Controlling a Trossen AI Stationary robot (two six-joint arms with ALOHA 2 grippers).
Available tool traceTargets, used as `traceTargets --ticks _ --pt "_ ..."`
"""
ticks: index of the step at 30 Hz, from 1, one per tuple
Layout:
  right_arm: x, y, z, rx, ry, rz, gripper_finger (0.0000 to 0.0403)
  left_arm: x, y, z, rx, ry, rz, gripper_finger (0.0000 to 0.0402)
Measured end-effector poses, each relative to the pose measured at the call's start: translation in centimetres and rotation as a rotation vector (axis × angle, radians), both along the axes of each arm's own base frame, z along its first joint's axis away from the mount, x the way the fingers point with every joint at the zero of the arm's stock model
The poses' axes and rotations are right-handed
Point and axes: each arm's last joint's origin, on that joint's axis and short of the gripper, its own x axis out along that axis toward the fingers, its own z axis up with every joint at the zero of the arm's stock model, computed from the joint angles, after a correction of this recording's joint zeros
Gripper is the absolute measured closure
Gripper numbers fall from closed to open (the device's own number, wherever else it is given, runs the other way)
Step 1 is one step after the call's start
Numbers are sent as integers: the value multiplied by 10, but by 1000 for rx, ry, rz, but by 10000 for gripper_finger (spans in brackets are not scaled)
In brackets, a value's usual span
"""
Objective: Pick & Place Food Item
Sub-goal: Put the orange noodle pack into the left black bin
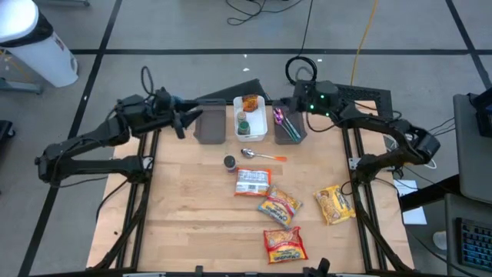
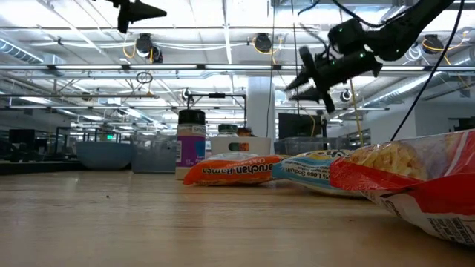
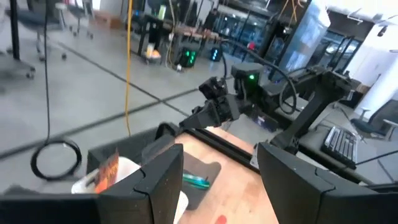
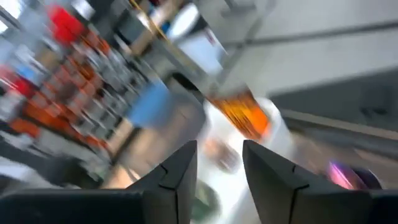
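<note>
Looking down from overhead, the wooden surface (image 1: 192, 215) fills the middle of the frame, framed by dark rails. Along its upper edge sit three bins in a row: a grey one (image 1: 209, 125) left of centre, a white one (image 1: 250, 117) in the middle holding an orange snack bag (image 1: 250, 101), and a dark one (image 1: 287, 127) to the right with pens in it. Just below the white bin lie a spoon (image 1: 257, 155) and a small dark jar (image 1: 230, 162). Lower down, four food packets are scattered: a red-and-white one (image 1: 252, 181) near centre, a yellow one (image 1: 279, 206) below it, a red one (image 1: 284, 245) toward the bottom edge, and another yellow one (image 1: 334, 204) at the right rail.

The left end effector (image 1: 183, 119) hangs above the grey bin at upper left, fingers spread fairly wide, holding nothing. The right end effector (image 1: 296, 98) hangs above the upper edge just right of the white bin, fingers parted a little and empty.

Around the surface is grey floor marked with dark lines; a yellow cable (image 1: 363, 38) runs down the upper right, and a white cylinder (image 1: 34, 42) stands at the upper left corner. Across at surface height, ceiling lights and shelving stretch behind.
</note>
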Motion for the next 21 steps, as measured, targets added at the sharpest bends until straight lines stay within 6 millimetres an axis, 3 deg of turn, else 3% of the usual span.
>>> traceTargets --ticks 4,11,15,21 --pt "6 13 27 -99 -181 34 277 -7 -3 4 72 0 1 188" --pt "22 67 70 -326 -396 7 277 -11 -4 3 107 31 -6 188" --pt "27 106 84 -483 -424 72 277 -11 -5 -4 4 68 -37 188" --pt "36 154 100 -584 -427 150 277 -9 -9 -8 -91 77 -182 188"
